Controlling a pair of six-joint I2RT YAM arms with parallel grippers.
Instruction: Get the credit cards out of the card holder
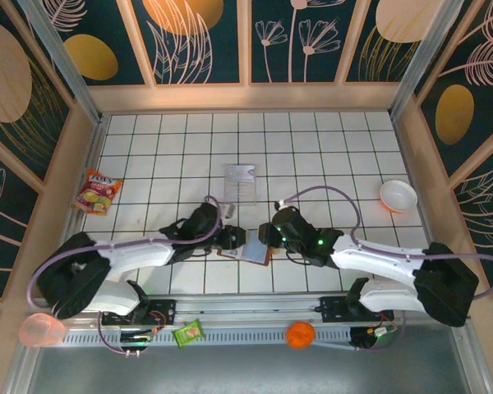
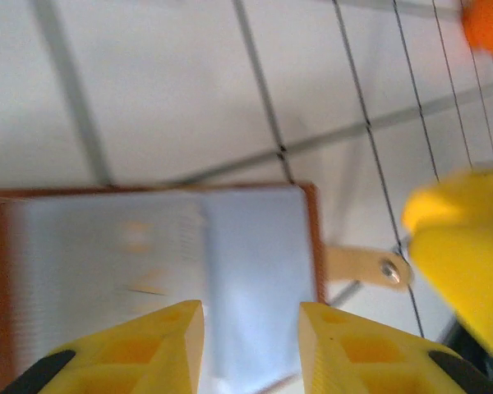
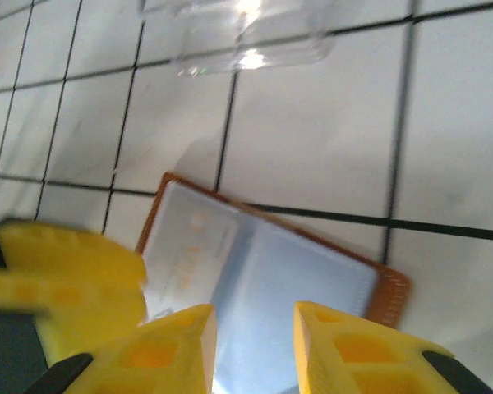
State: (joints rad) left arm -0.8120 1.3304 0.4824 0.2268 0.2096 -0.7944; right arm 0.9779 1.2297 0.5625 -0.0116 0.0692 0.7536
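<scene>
Nearest me, on the rail by the arm bases, I see an orange cup (image 1: 41, 329) at 7 o'clock, and a green sachet (image 1: 188, 332) and a round orange thing (image 1: 300, 334) near 6. The sachet's print is too small for me to read.

Just beyond, the wallet (image 1: 248, 250) lies open on the counter (image 1: 329, 156), pale lining up, a little toward 6 from the middle. The left tool (image 2: 251, 320) reaches over it from 9 and the right tool (image 3: 255, 322) from 3. Each has its yellow jaws a narrow gap apart, with nothing gripped and the lining showing through the gap. I cannot tell whether the tips touch it. A pale card (image 3: 189, 250) sits in one pocket, its orange marks too blurred to read. The clasp tab (image 2: 366, 267) lies flat on the tiles.

At 12 from the wallet is a clear tray (image 1: 241, 182). Its small print is unreadable. A red-and-yellow snack packet (image 1: 99, 191) lies at 9, brand illegible, and a white bowl (image 1: 398, 195) at 3.

The counter is white tile with dark grid lines and a wooden border. The walls are dark teal panels with pale line-drawn flowers and gold ovals.
</scene>
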